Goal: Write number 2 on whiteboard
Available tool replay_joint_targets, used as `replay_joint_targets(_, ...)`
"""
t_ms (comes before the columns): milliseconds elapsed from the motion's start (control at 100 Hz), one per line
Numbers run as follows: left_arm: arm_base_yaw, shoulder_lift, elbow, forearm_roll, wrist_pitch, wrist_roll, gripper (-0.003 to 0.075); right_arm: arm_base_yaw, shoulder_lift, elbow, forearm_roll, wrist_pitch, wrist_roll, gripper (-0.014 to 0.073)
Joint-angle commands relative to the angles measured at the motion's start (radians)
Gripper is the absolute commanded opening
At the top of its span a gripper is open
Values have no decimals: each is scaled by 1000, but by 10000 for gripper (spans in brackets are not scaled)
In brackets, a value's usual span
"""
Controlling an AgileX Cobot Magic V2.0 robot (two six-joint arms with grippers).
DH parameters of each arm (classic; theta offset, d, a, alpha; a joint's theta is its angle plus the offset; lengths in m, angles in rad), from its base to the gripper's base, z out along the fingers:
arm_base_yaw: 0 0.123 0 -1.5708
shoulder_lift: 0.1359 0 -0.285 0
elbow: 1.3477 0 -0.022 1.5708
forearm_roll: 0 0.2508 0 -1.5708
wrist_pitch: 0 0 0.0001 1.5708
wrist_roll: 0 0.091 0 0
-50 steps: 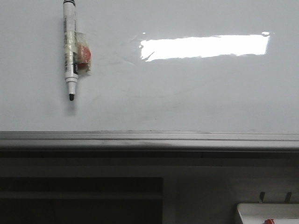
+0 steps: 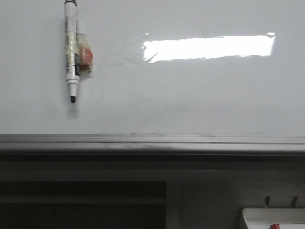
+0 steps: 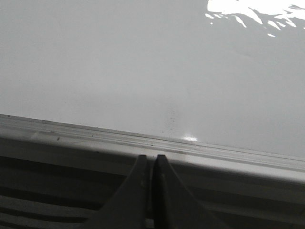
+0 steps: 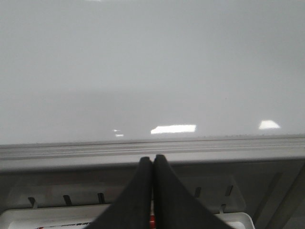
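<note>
The whiteboard (image 2: 200, 95) fills the upper part of the front view, glossy white, with a bright rectangular light reflection (image 2: 208, 47) toward its upper right and a grey metal bottom rail (image 2: 152, 142) running the full width beneath it. No drawn digit is visible on the board surface in any view; only faint smudges show near the centre. A marker (image 2: 71, 52) hangs upright against the board at upper left, tip pointing down, with a strip of clear tape and a small red piece (image 2: 85, 56) fixed beside its barrel. At the lower right corner of the front view, the edge of a white tray (image 2: 267, 217) sits below the rail, with a red item just visible on it. Neither arm appears in the front view. In the left wrist view, the left gripper (image 3: 150, 160) has its two dark fingers pressed together with nothing between them, positioned before the rail. In the right wrist view, the right gripper (image 4: 152, 160) is likewise closed and empty, below the rail and above the tray.
</note>
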Motion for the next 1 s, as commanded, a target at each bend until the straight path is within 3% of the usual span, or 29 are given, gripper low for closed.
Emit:
replay_joint_targets(0, 2, -26, 12, 7, -58, 0, -20, -7, -19, 25, 5, -22, -1, -50)
replay_joint_targets(160, 2, -26, 12, 22, -75, 0, -20, -7, -19, 25, 5, -22, -1, -50)
replay_joint_targets(280, 2, -26, 12, 22, -228, 0, -20, -7, -19, 25, -1, -56, -1, -50)
replay_joint_targets(480, 2, -26, 12, 22, -474, 0, -20, -7, -19, 25, 10, -400, -1, -50)
replay_joint_targets(730, 2, -26, 12, 22, -508, 0, -20, -7, -19, 25, 10, -699, -1, -50)
replay_joint_targets(890, 2, -26, 10, -46, -538, -5, -20, -7, -19, 6, 12, -605, -1, -50)
replay_joint_targets(990, 2, -26, -11, -94, -537, -5, -21, -7, -19, -90, 12, -348, 0, -50)
